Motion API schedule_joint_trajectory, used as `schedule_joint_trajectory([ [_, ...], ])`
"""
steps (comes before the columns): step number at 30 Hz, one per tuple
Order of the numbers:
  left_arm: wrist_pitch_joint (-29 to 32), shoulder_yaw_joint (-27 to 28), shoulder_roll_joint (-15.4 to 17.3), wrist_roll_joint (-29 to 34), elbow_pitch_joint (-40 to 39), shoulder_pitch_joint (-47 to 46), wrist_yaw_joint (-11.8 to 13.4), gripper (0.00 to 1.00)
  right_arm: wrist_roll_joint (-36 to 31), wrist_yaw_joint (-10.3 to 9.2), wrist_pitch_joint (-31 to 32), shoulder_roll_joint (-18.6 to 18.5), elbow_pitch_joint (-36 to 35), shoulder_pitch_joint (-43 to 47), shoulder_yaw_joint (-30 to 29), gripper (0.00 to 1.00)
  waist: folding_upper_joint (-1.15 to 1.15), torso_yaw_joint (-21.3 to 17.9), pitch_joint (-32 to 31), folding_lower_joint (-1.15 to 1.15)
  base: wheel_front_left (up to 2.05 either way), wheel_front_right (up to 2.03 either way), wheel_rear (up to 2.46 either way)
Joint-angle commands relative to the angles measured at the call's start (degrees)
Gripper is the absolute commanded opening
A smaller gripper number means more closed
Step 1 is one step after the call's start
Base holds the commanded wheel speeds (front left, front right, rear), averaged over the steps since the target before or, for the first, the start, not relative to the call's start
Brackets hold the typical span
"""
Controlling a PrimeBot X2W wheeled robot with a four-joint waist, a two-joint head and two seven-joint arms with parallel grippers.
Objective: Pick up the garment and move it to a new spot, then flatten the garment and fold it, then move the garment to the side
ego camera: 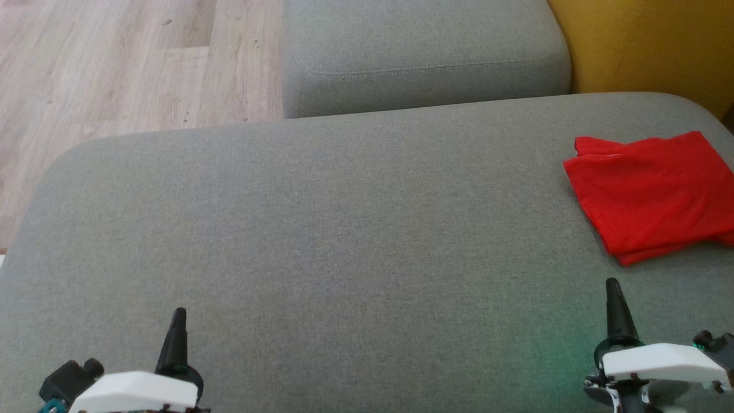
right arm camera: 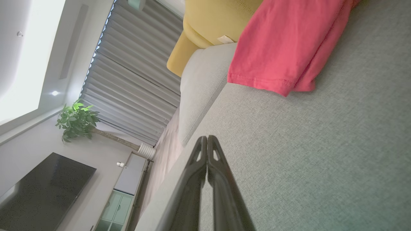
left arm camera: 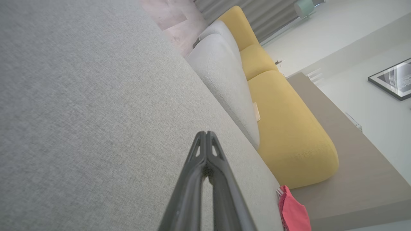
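The red garment [ego camera: 654, 195] is seen folded into a neat rectangle at the far right of the grey sofa seat [ego camera: 344, 229], so the last step, moving it aside, is judged done or nearly so. No further grasp seems called for, at most a small tidying. The left jaws and the right jaws are pressed together; nothing is held, and the garment is not touched.
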Motion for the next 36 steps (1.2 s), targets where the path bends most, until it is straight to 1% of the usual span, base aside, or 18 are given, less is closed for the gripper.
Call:
schedule_joint_trajectory([
  [1,0.50,1.68,0.96,-1.80,-1.40,-4.10,-0.80,0.00,1.84,-0.03,0.62,-0.89,-2.26,-3.41,0.27,0.00,0.00,0.01,0.11,0.00,0.00,0.00,0.00],
  [36,6.14,5.83,0.84,-24.74,2.14,-10.68,-4.33,0.00,24.10,-0.05,6.32,-0.79,-2.82,-7.02,-3.54,0.00,0.00,0.14,2.60,0.00,0.00,0.00,0.00],
])
